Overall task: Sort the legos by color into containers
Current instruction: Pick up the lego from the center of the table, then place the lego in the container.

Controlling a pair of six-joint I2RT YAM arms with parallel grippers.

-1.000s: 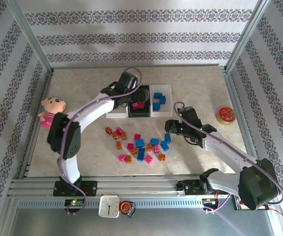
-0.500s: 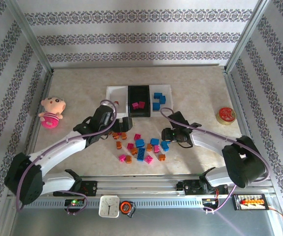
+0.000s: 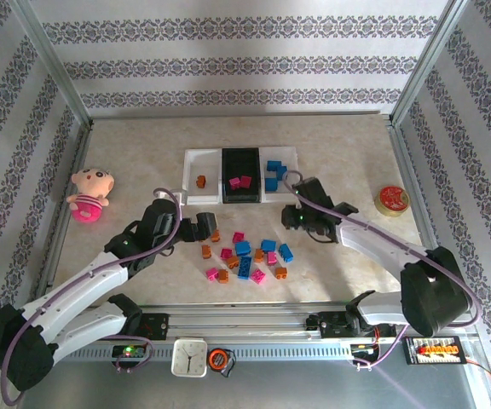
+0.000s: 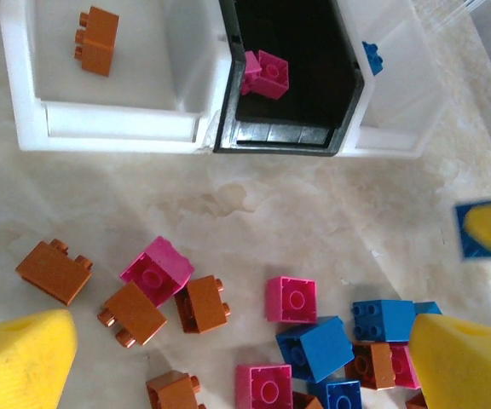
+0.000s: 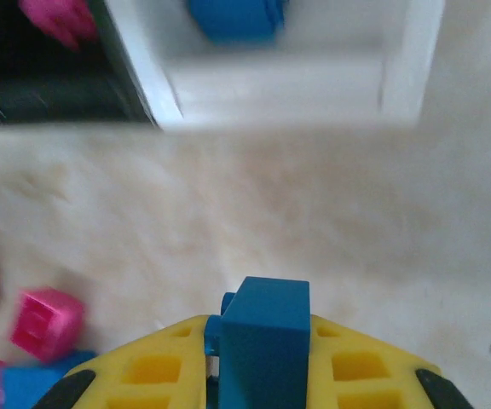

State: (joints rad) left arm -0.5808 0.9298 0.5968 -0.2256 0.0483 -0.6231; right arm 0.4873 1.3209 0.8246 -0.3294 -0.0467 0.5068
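Three joined trays sit mid-table: a left white tray (image 3: 193,166) with one orange lego (image 3: 200,181), a black tray (image 3: 240,158) with pink legos (image 3: 240,181), and a right white tray (image 3: 288,156) with blue legos (image 3: 273,175). Loose blue, pink and orange legos (image 3: 244,254) lie scattered in front of them. My left gripper (image 3: 205,228) hovers open at the pile's left end, its yellow fingers (image 4: 20,362) wide apart over the legos (image 4: 297,300). My right gripper (image 3: 295,217) is shut on a blue lego (image 5: 267,332), just short of the right white tray (image 5: 297,81).
A pink plush doll (image 3: 88,194) lies at the left edge and a round red tin (image 3: 392,199) at the right. Metal frame posts and patterned walls enclose the table. A small clock (image 3: 189,358) sits on the front rail.
My left arm drew back from the trays to the pile's left end, staying open. My right gripper closed on a blue lego from the pile and carried it toward the trays.
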